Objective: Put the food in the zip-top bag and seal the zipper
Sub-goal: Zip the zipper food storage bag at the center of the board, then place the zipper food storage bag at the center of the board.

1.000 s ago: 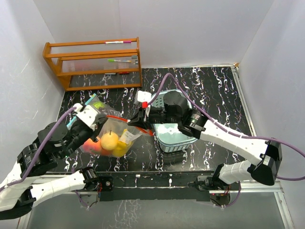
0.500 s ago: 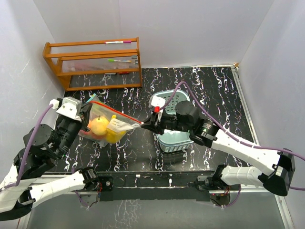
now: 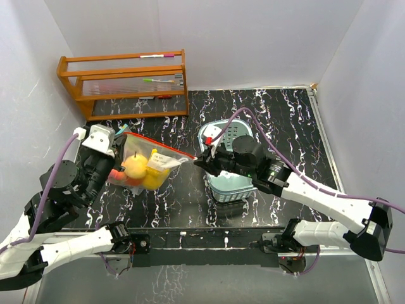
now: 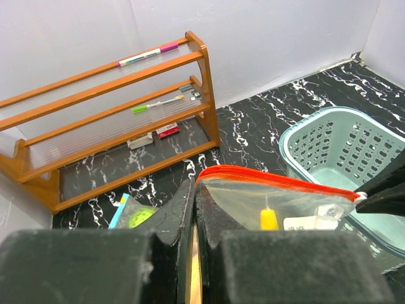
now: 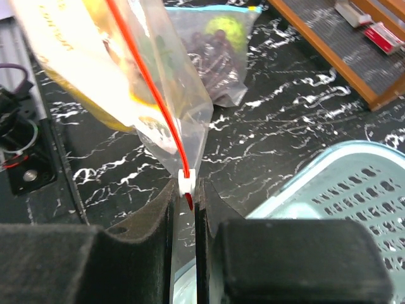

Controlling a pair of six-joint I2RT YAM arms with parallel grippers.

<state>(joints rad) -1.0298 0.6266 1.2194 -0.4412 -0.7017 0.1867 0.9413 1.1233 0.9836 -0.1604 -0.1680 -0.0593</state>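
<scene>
Toy fruits (image 3: 135, 167), yellow and orange-red, are seen packed inside the zip-top bag (image 3: 166, 166), which is held stretched between the two arms above the left half of the table (image 3: 285, 120). Whether the bottom of the bag rests on the table cannot be told. The left hand (image 3: 120, 142) is clenched on the left end of the bag's top edge; in the left wrist view its fingers (image 4: 185, 212) are pressed together with the plastic between them. The right hand (image 3: 197, 162) is clenched on the white slider (image 5: 185, 183) at the right end of the red zipper (image 3: 158, 145). The zipper is drawn taut and shows as a single red line from one hand to the other.

A pale teal lattice basket (image 3: 229, 190) is partly covered by the right arm, just beside the bag's right end. A second bag (image 5: 221, 47) with something green inside lies flat on the table near the left hand. A wooden rack (image 3: 123, 85) stands against the back wall, with pens (image 3: 158, 80) laid on its shelves.
</scene>
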